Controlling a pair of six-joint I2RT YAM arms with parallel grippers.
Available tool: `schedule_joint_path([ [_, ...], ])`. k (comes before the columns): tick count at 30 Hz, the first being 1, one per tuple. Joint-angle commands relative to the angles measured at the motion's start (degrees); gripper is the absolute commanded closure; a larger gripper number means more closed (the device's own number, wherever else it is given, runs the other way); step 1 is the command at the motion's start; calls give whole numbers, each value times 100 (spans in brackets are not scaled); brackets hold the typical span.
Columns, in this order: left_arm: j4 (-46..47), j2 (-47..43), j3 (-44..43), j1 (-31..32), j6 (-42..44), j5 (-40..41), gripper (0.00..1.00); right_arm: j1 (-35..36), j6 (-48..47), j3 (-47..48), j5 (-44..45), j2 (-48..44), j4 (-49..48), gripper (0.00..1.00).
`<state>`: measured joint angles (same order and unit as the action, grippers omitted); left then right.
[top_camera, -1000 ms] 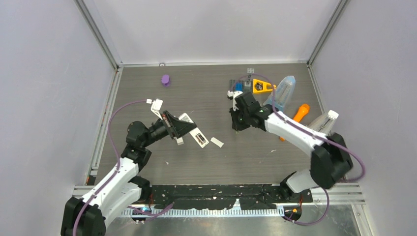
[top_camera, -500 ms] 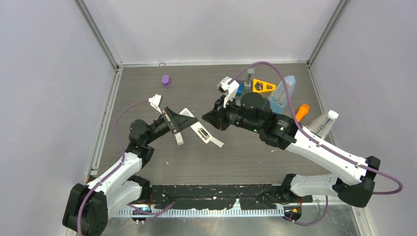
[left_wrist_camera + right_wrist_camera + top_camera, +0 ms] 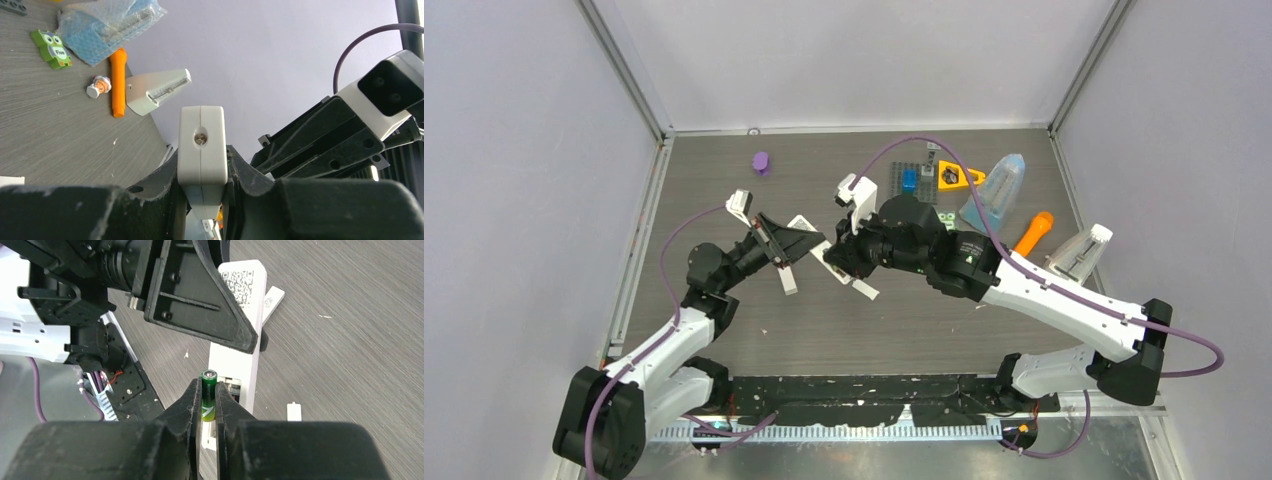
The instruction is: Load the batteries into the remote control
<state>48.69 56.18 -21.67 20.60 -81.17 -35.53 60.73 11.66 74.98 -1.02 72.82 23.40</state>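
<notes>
Green battery (image 3: 209, 400) pinched: right end effector (image 3: 208, 387) | remote (image 3: 232, 365) clamped: left end effector (image 3: 202, 170) | orange toy (image 3: 1032, 233) seemingly apart

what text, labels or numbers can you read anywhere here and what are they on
"Five": on the green owl tile, left wrist view.
QR code, no words: on the white remote, right wrist view; the small print beside the code is too blurred to read.
Print on the green battery: too small to read.
Nothing else is legible.
</notes>
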Motion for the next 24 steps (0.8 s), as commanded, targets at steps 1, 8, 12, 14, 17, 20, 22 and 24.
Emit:
schedule_joint_path([
  [1, 544, -16, 23, -30, -95, 104, 100, 53, -193, 291, 229, -7, 157, 91],
  [8, 643, -23, 51, -31, -136, 163, 100, 70, -356, 260, 271, 38, 287, 91],
  [12, 686, -8, 40, -37, -208, 173, 100, 77, -483, 168, 300, 22, 227, 91],
  [14, 739, 11, 36, -38, -272, 179, 100, 79, -512, 116, 270, 17, 164, 91],
  [17, 843, 35, 19, -38, -398, 176, 100, 115, -585, -73, 260, -33, -10, 90],
  [20, 942, 74, -4, -39, -515, 165, 100, 175, -625, -257, 257, -104, -238, 89],
  [22, 1035, 110, -10, -47, -582, 168, 100, 217, -668, -331, 303, -105, -276, 88],
  [24, 1103, 148, -4, -47, -623, 160, 100, 234, -684, -350, 350, -93, -241, 86],
])
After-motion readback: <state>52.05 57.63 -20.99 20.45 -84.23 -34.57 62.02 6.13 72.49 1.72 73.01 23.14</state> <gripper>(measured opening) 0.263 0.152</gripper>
